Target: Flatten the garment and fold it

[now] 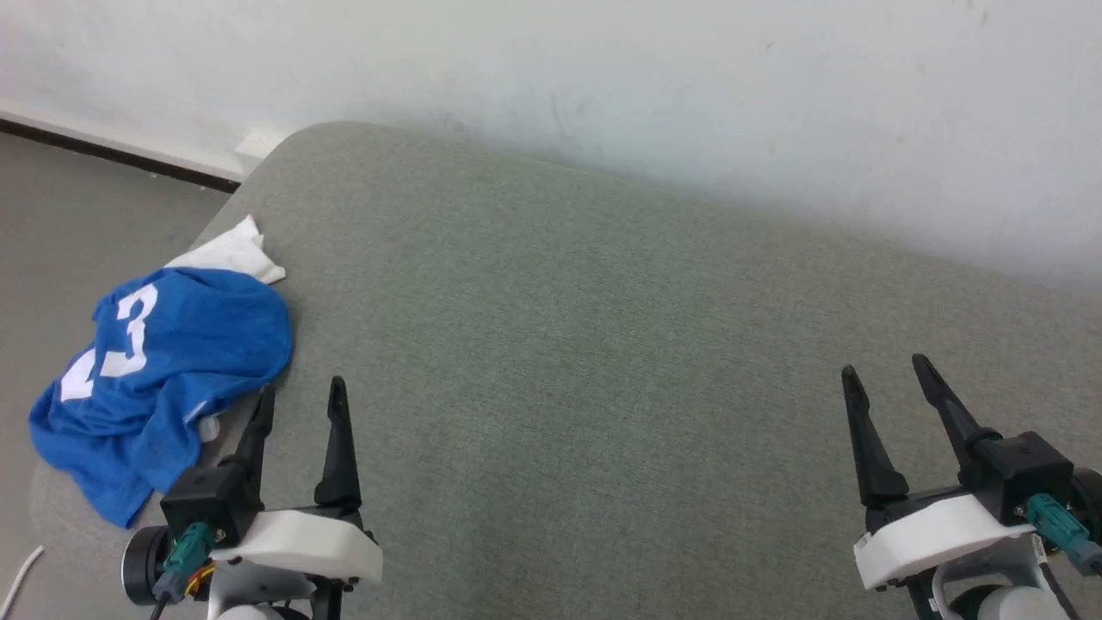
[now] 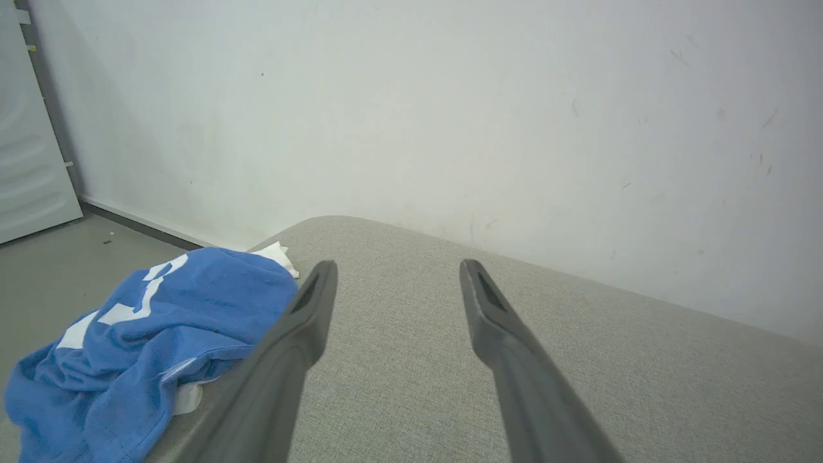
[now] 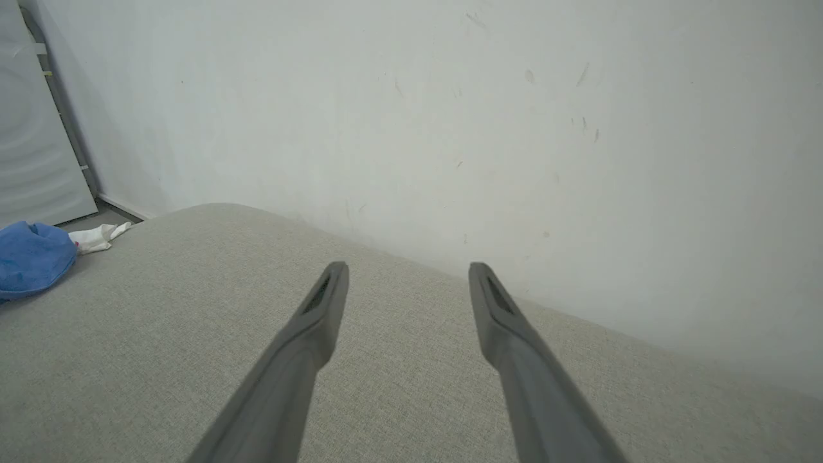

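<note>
From the head camera I see the shirt [image 1: 164, 370] crumpled in a heap at the left edge of the grey cushion [image 1: 560, 344]. My left gripper [image 1: 301, 387] is just beside it and my right gripper [image 1: 885, 366] well apart, both spread wide and empty. Left wrist: the shirt [image 2: 161, 308] is bunched left of my fingers. Right wrist: the shirt [image 3: 32, 257] lies far off left. I judge nothing is flattened or folded yet
</note>
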{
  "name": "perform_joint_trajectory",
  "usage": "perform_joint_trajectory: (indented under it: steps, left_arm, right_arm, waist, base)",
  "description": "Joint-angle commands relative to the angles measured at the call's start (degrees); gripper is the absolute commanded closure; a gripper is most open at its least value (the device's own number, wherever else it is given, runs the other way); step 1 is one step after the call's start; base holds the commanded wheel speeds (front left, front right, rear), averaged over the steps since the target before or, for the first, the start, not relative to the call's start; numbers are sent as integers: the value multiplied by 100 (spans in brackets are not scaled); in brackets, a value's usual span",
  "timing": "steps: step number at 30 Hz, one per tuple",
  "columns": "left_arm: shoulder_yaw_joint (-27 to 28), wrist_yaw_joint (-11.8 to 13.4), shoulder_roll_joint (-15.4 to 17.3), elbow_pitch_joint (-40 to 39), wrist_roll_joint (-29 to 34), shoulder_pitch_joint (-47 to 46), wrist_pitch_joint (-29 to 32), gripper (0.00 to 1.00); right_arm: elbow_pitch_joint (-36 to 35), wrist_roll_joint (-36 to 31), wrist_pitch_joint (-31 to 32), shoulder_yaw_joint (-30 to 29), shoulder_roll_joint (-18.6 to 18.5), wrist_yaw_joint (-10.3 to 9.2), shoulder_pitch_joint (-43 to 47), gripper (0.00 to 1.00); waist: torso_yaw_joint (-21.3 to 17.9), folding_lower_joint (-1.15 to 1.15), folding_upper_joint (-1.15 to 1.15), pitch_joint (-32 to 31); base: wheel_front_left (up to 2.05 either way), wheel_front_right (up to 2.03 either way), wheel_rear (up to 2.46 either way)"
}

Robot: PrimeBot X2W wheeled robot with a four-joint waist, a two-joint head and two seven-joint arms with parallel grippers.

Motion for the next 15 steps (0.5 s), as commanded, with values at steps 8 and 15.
perform_joint_trajectory:
  steps: [8, 15]
  left_arm:
    - [-29, 142, -18, -86, -165, -37, -136, 0]
    - [-26, 224, -20, -204, -195, -239, -220, 0]
  right_arm:
    - [-88, -12, -106, -33, 13, -3, 76, 0]
    - [-156, -22, -84, -27, 15, -3, 43, 0]
  waist:
    - [278, 0, 0, 114]
    - [432, 0, 0, 314]
  base:
    - [-6, -6, -6]
    - [0, 0, 0]
